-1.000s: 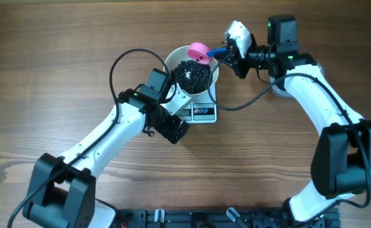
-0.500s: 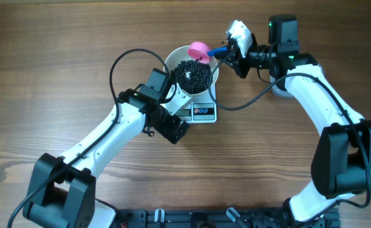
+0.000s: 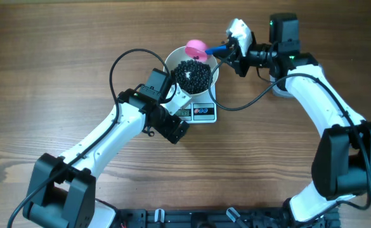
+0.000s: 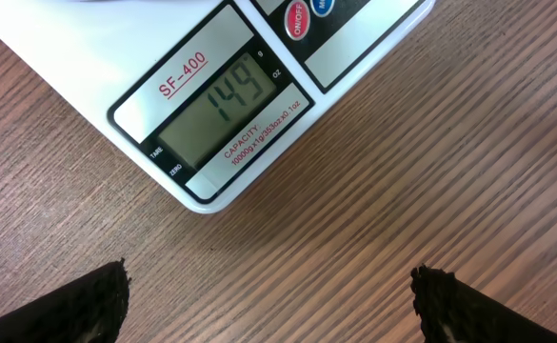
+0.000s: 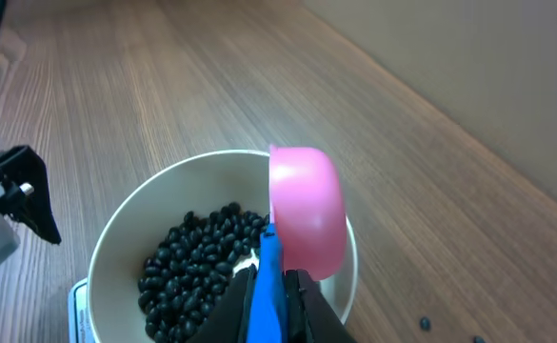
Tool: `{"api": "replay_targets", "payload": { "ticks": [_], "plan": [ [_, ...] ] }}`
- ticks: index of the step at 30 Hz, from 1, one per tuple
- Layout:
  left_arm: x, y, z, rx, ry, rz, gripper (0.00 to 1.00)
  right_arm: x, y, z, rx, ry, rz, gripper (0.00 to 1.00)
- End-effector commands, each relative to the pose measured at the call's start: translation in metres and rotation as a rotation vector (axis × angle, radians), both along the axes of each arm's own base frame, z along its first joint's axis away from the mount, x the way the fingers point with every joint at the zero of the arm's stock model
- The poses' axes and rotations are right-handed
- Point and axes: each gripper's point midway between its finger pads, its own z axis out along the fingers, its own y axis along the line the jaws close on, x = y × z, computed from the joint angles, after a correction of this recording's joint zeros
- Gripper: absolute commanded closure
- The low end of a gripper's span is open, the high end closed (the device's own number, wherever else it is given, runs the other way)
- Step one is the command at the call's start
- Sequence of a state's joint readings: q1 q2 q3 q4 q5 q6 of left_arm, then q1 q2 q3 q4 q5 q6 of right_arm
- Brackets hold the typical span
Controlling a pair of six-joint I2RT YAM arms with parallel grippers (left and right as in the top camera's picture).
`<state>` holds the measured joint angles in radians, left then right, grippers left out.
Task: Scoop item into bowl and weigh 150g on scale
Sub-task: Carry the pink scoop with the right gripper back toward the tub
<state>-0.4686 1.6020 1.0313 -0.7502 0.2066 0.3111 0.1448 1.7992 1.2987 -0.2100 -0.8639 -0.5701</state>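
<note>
Pink scoop [image 5: 305, 211] tipped at bowl [image 5: 149, 205] rim, clamped by right gripper [image 5: 268, 295]; left gripper [image 4: 273, 305] spread wide beside scale [image 4: 211, 105]

Small flat white rectangular scale [image 3: 202, 113] sitting mid-table on wooden table [image 3: 58, 50], toward far edge. Round white bowl [image 5: 154, 205] sitting on scale's rear part. Tiny black beans [image 3: 193, 76] lying heaped in bowl. Pink plastic scoop [image 3: 196, 47] hanging over bowl's far rim. Stray beans [image 5: 425, 324] lying on table right of bowl.
</note>
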Motion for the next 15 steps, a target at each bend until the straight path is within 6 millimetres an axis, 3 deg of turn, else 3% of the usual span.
{"api": "replay_targets", "payload": {
  "ticks": [1,5,15],
  "plan": [
    [-0.001,-0.001,0.002,-0.012,-0.003,-0.001,0.0,-0.009,-0.007,0.055,0.039,-0.122,0.012,0.96],
    [-0.001,-0.001,0.002,-0.012,-0.003,-0.001,0.0,-0.026,-0.003,0.063,0.066,-0.085,0.052,0.96],
    [-0.001,-0.001,0.002,-0.012,-0.003,-0.001,0.0,-0.023,-0.007,0.058,0.042,-0.074,0.025,0.96]
  ]
}}
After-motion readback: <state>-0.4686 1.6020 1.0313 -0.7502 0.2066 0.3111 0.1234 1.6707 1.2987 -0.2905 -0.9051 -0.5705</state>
